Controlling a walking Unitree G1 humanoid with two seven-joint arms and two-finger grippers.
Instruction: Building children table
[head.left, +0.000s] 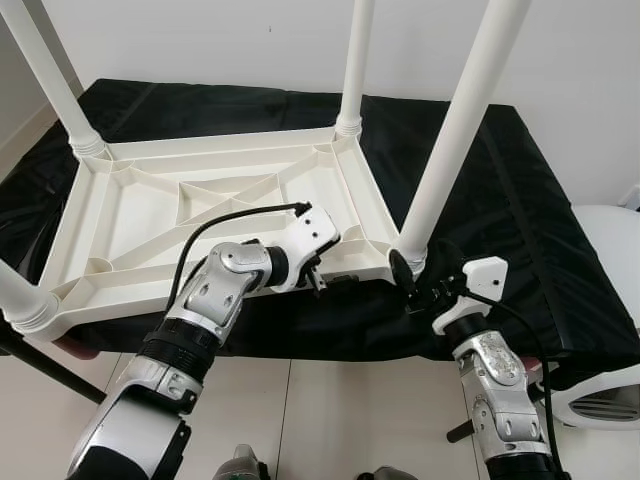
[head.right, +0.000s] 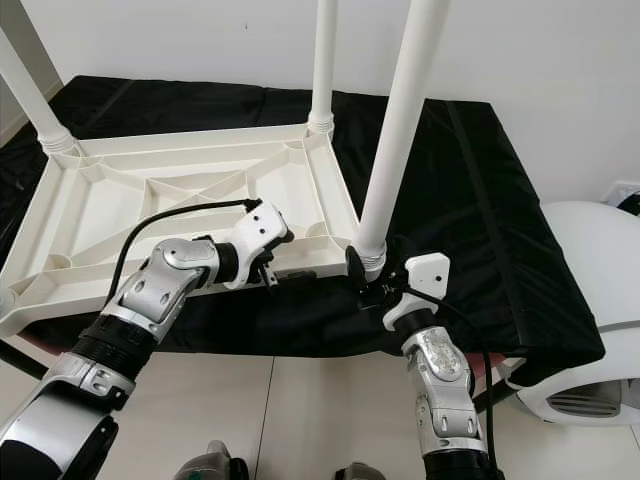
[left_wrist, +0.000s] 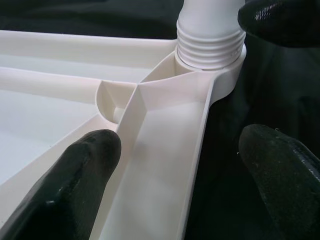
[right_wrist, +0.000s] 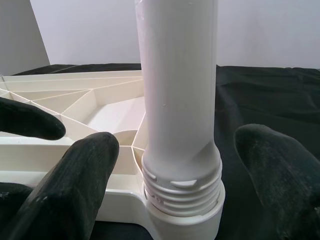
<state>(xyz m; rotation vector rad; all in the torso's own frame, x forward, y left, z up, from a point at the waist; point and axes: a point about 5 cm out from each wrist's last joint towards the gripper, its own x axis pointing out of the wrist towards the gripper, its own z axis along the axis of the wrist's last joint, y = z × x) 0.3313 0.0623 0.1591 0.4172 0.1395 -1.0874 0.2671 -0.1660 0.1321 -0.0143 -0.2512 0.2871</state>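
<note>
In the left eye view, the white table top (head.left: 200, 215) lies upside down on a surface covered with black cloth (head.left: 520, 200). Legs stand upright at its corners. The near right leg (head.left: 455, 130) is the landmark: its long axis points straight up, a little tilted, and its threaded base sits in the corner socket (head.left: 410, 262). The right pincer (head.left: 412, 283) is at this base, nearer than the left one.

In the right eye view, the left pincer (head.right: 268, 272) is open at the near rim of the table top, just beside the same leg. A white rounded object (head.right: 590, 300) stands to the right of the surface.

In the left wrist view, the fingers (left_wrist: 75, 185) are spread across the rim, released, with the socket ahead.

In the right wrist view, the right fingers (right_wrist: 80, 180) stand open on both sides of the leg, not pressing it. Threads are visible above the socket, so I judge the leg needs more turning.
</note>
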